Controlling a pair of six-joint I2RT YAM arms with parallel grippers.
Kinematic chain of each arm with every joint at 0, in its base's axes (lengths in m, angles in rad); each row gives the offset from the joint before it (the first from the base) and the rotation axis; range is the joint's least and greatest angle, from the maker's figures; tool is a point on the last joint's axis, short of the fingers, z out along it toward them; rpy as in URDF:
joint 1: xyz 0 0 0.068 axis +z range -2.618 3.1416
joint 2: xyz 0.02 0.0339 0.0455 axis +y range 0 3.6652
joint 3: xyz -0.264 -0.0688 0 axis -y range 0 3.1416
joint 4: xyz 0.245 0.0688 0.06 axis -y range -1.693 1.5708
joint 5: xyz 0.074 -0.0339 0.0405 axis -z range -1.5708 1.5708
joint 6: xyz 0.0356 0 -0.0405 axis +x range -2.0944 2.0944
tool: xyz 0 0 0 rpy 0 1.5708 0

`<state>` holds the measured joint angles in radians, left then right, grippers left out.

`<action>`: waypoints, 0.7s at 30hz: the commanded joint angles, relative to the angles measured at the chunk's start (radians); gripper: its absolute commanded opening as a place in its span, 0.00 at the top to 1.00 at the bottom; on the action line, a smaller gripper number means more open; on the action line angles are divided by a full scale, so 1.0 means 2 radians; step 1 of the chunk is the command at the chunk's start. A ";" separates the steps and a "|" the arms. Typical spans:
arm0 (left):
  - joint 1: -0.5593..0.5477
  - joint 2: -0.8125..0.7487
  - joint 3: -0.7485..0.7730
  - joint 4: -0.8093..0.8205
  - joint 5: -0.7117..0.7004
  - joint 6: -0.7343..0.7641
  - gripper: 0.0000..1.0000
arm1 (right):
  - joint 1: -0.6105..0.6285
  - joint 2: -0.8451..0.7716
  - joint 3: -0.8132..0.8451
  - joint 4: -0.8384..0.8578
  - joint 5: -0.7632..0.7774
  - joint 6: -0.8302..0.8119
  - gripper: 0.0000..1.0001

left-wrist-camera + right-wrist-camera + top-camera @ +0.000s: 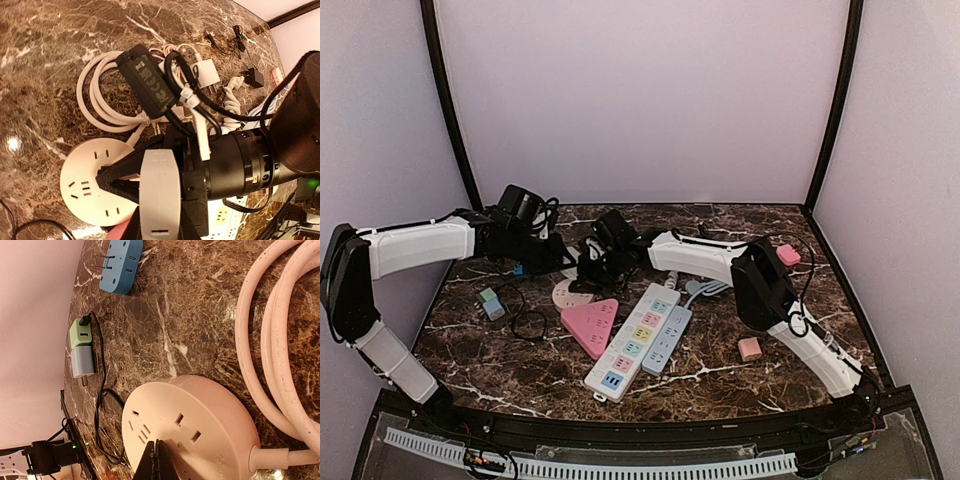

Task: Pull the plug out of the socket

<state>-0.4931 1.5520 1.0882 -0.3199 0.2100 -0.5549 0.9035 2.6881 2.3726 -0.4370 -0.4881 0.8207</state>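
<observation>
Right claw (588, 272) hangs over the round socket (565, 293) from above; the left claw (550, 258) is unreadable. Left wrist: black adapter (145, 82), likely the plug, lies off it. Right wrist: fingers (150, 467) pinched together, empty; visible holes bare, so unplugging seems done.

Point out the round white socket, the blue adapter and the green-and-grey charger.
round white socket (191, 431), right wrist view, on its flat top face.
blue adapter (121, 265), right wrist view, middle of its body.
green-and-grey charger (82, 357), right wrist view, on its grey half.
</observation>
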 commanded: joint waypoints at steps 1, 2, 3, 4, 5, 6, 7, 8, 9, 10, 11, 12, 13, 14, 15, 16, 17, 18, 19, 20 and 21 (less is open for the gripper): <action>0.010 -0.012 -0.012 0.041 0.054 -0.024 1.00 | 0.004 0.019 -0.014 -0.047 0.049 -0.006 1.00; 0.015 -0.014 -0.011 0.040 0.051 -0.024 1.00 | 0.004 0.016 -0.016 -0.045 0.048 -0.007 1.00; 0.017 -0.015 -0.011 0.036 0.049 -0.025 1.00 | 0.003 0.011 -0.020 -0.042 0.047 -0.008 1.00; 0.023 -0.019 -0.011 0.033 0.044 -0.025 1.00 | 0.002 0.004 -0.026 -0.036 0.047 -0.009 1.00; 0.026 -0.022 -0.010 0.025 0.041 -0.025 1.00 | 0.000 -0.002 -0.035 -0.031 0.047 -0.010 1.00; 0.034 -0.027 -0.010 0.021 0.037 -0.024 1.00 | -0.002 -0.009 -0.040 -0.026 0.045 -0.011 1.00; 0.043 -0.031 -0.012 0.015 0.035 -0.024 1.00 | -0.003 -0.016 -0.047 -0.020 0.044 -0.013 1.00; 0.049 -0.038 -0.013 0.010 0.032 -0.023 1.00 | -0.005 -0.025 -0.053 -0.014 0.043 -0.015 1.00; 0.059 -0.042 -0.018 0.009 0.032 -0.023 1.00 | -0.007 -0.034 -0.057 -0.009 0.043 -0.020 1.00; 0.066 -0.048 -0.020 0.009 0.037 -0.023 1.00 | -0.009 -0.043 -0.063 -0.003 0.042 -0.024 1.00; 0.077 -0.051 -0.023 0.009 0.040 -0.023 1.00 | -0.010 -0.053 -0.068 0.002 0.040 -0.029 1.00; 0.082 -0.054 -0.024 0.009 0.045 -0.021 1.00 | -0.012 -0.064 -0.073 0.008 0.037 -0.036 1.00; 0.091 -0.055 -0.022 0.008 0.047 -0.020 1.00 | -0.012 -0.074 -0.074 0.011 0.037 -0.043 1.00; 0.094 -0.054 -0.020 0.007 0.051 -0.017 1.00 | -0.012 -0.085 -0.075 0.010 0.039 -0.051 1.00; 0.101 -0.052 -0.015 0.006 0.053 -0.016 1.00 | -0.012 -0.096 -0.076 0.009 0.040 -0.060 0.99; 0.104 -0.050 -0.012 0.009 0.057 -0.015 1.00 | -0.012 -0.107 -0.077 0.007 0.043 -0.068 0.97; 0.110 -0.044 -0.008 0.011 0.061 -0.015 1.00 | -0.012 -0.120 -0.082 0.006 0.048 -0.077 0.94; 0.113 -0.039 -0.004 0.017 0.068 -0.018 1.00 | -0.013 -0.134 -0.089 0.005 0.056 -0.085 0.91; 0.120 -0.027 0.002 0.022 0.081 -0.021 1.00 | -0.014 -0.155 -0.098 0.005 0.065 -0.095 0.88; 0.123 -0.020 0.005 0.037 0.089 -0.027 0.99 | -0.015 -0.173 -0.111 0.005 0.075 -0.105 0.85; 0.129 -0.004 0.010 0.046 0.104 -0.032 0.98 | -0.016 -0.191 -0.125 0.008 0.087 -0.114 0.83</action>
<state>-0.2646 1.4876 1.0664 -0.2829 0.3241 -0.5964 0.8806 2.4847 2.1830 -0.4362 -0.3981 0.6868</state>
